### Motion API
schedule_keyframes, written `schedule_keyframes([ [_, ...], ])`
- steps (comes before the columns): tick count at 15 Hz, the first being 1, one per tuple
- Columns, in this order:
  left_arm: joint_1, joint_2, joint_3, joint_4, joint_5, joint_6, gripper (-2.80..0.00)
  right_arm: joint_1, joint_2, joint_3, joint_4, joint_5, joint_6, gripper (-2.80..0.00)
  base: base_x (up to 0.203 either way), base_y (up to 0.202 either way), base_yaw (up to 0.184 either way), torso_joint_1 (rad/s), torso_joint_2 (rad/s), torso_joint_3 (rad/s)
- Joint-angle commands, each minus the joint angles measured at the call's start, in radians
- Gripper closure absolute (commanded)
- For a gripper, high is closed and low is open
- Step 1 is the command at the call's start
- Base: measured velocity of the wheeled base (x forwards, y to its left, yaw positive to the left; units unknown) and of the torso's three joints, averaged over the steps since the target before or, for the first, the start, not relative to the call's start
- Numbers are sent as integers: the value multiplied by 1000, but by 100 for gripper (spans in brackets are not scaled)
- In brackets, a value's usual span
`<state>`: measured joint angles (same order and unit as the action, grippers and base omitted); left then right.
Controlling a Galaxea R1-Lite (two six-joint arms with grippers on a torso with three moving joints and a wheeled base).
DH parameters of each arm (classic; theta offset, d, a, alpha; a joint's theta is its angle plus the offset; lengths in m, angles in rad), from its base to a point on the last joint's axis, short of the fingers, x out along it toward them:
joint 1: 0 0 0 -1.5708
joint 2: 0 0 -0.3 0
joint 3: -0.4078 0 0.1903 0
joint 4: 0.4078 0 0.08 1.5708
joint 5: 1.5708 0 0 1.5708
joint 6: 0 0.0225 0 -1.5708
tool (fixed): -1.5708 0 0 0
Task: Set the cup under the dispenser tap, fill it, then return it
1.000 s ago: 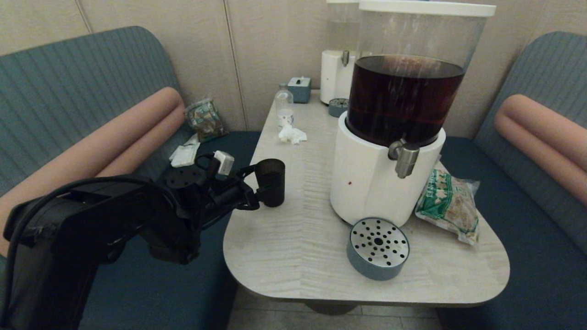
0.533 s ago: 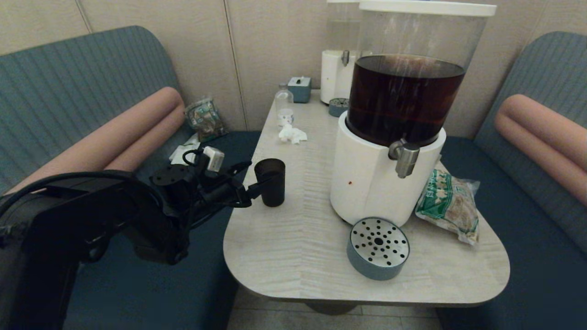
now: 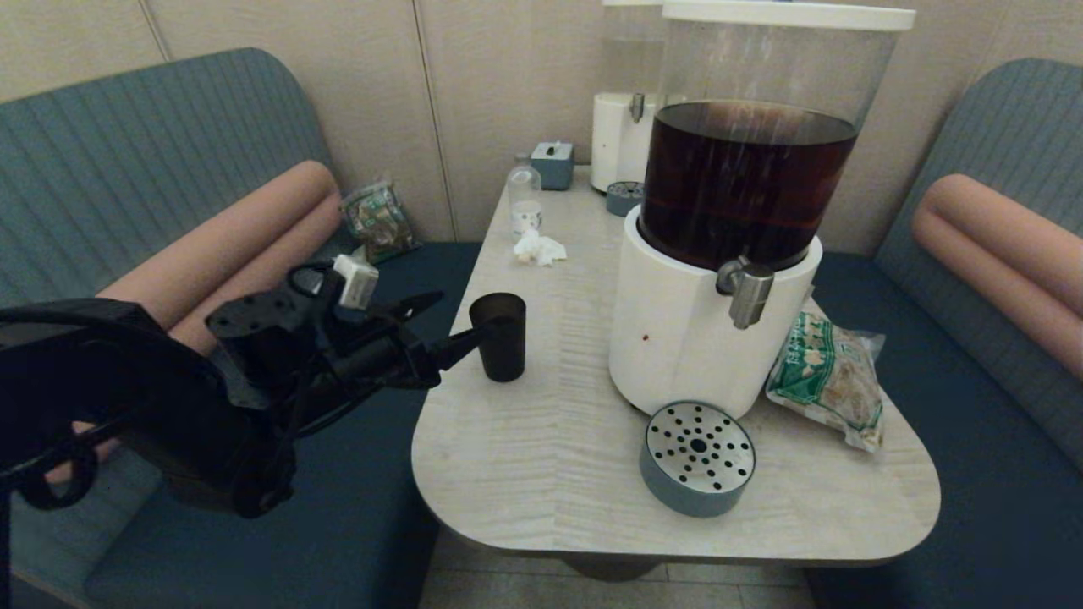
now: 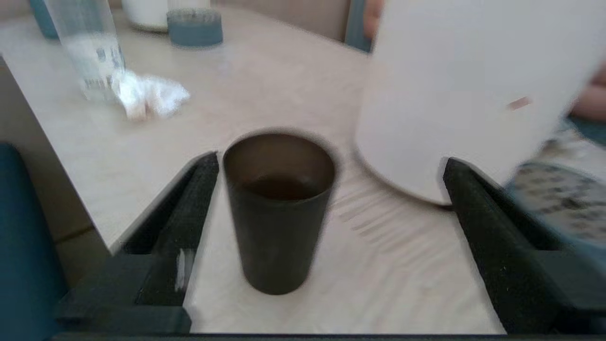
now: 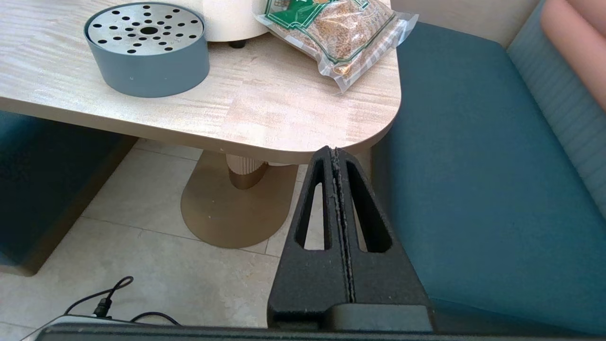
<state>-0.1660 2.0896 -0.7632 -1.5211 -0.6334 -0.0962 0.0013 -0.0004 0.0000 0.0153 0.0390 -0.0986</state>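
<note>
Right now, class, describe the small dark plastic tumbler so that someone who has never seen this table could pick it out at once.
Find the big white-based dispenser of dark brown drink on the pale wood-grain table. On its left, near the table's left edge, stands the small near-black plastic tumbler, upright, just beyond the open left gripper's fingertips. Unlike the clear bottle further back, it is dark, tapered, open-topped.

I see the cup (image 3: 498, 336) on the table (image 3: 541, 474), left of the dispenser (image 3: 715, 321); the drip tray (image 3: 697, 458) sits before it.
</note>
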Motion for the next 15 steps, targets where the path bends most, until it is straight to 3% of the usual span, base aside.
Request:
schedule_keyframes([
  [1,0,-192,104,-8,-5,-3,0,0,-1,0,0,1,-1,0,0,0,0,0,0,0],
  [4,0,-463,260,1,2,-11,0,0,-1,0,0,1,-1,0,0,0,0,0,0,0],
  [8,5,-919,424,107,115,-33,0,0,-1,0,0,1,-1,0,0,0,0,0,0,0],
  [10,19,-1168,435,271,186,-43,0,0,-1,0,0,-1,-1,0,0,0,0,0,0,0],
  [14,119,-1580,330,831,298,-54,0,0,-1,0,0,1,-1,0,0,0,0,0,0,0],
  [15,149,-1643,316,912,318,-54,0,0,-1,0,0,1,-1,0,0,0,0,0,0,0],
])
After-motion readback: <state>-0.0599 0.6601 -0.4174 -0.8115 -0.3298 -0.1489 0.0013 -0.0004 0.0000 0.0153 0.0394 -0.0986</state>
